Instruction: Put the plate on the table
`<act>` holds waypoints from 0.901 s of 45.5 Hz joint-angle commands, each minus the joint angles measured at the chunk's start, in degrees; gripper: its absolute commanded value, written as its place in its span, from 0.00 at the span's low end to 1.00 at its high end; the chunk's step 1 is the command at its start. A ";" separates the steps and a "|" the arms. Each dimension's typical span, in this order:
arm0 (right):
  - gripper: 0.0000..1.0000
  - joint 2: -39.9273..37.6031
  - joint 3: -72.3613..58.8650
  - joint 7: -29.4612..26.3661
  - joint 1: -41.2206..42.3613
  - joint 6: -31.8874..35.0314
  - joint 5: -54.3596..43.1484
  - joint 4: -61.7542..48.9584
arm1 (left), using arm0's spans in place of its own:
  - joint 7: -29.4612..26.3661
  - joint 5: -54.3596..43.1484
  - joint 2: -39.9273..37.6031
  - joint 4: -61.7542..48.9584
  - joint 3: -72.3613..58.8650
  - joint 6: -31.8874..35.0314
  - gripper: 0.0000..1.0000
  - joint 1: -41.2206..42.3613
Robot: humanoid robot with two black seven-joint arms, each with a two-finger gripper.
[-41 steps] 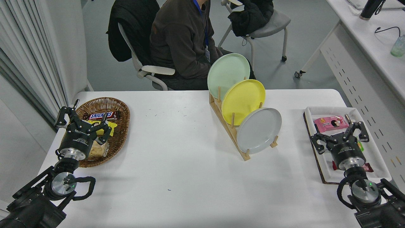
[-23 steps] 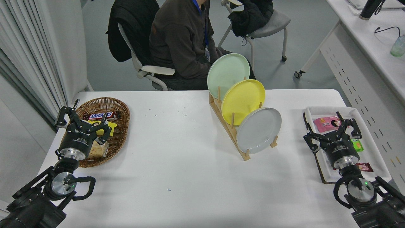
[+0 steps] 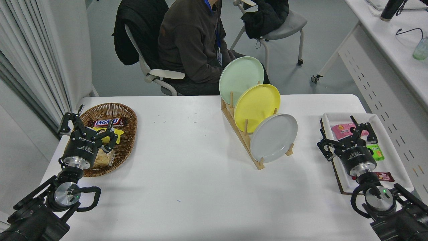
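Right gripper (image 3: 346, 136) hangs wide open and empty over the far-left part of a white tray (image 3: 394, 169) at the table's right edge, having slid leftward and a little forward over the last second, off the tray's middle and toward the plate rack. That shift reads as the opening of the reach — nothing has been grasped yet, so the task looks to be at its very start.

The plate (image 3: 274, 138), plain light grey, stands on edge in the nearest slot of a wooden rack (image 3: 249, 145), leaning against the pegs, well apart from the open fingers. Behind it in the same rack stand a yellow plate (image 3: 256, 107) and a mint-green plate (image 3: 241, 79) — three plates in all, one of each colour, none of which has moved.

The table (image 3: 187, 174), white and matte, offers bare surface in front of the rack for a set-down. The left gripper (image 3: 87, 126) sits parked at the lower left, fingers spread and holding nothing, over a wicker basket (image 3: 128, 140) of snacks. That makes two grippers, one basket, one tray and one rack. On the tray, a pink packet (image 3: 341, 129), a green one and a dark red one can be made out. A seated person (image 3: 190, 43) waits at the far side.
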 commanded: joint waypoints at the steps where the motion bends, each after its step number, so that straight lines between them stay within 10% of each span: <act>1: 1.00 -0.11 -0.86 0.01 1.68 -0.43 0.05 -0.15 | -0.05 0.00 0.00 0.00 0.00 0.05 0.98 0.00; 41: 1.00 -0.55 -1.04 0.01 1.94 -0.34 -0.13 -0.15 | 0.03 0.00 0.00 0.00 0.00 0.05 0.98 0.00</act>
